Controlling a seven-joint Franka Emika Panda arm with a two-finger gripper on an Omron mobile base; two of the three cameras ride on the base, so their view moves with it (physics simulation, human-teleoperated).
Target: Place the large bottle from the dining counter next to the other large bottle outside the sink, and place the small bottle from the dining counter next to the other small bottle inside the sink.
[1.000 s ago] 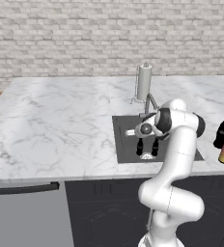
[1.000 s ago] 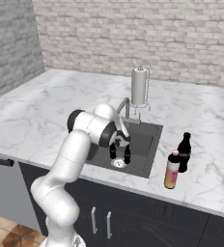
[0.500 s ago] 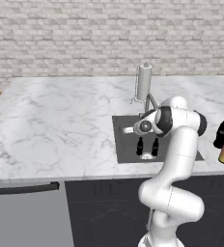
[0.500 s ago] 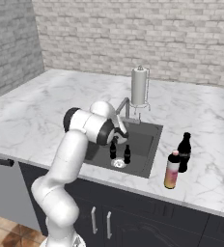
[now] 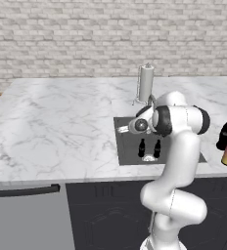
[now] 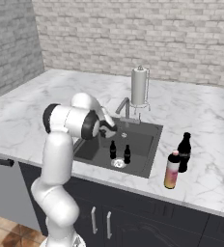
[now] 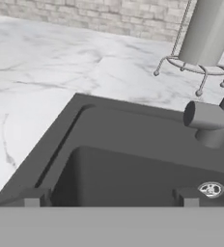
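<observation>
**Both pairs look matched up, now it's just about backing out cleanly**

Standing here looking at the big marble bench (image 6: 46, 103): the sink (image 6: 150, 144) sits in the middle of it, dark basin, grey faucet (image 6: 124, 105) at the back and a paper towel roll (image 6: 139, 86) on a wire stand just behind that. The arm is bent over the near-left side of the basin, with the claw (image 7: 111, 195) spread wide apart, nothing in it, hanging above the basin and looking toward the sink's back-left corner.

Where the task stuff is: the pink-orange large bottle (image 6: 172, 170) stands on the bench just right of the sink, right beside the all-dark large bottle (image 6: 184, 152), both upright. Down in the basin two small dark bottles (image 6: 113, 149) stand side by side, near the drain. I can't tell which of those two came from the dining counter.

My read: both placements are done, so the step in hand is the retreat. Doing it well means lifting straight up first, before any sideways swing, so the fingers clear the small bottles' caps.

Edges to mind: the faucet spout sticks out over the basin close to the hand, and the sink's rim is right under it. Open room is to the left, where the bench is broad and bare. I'd avoid sweeping right, toward the two tall bottles near the bench's front edge.
</observation>
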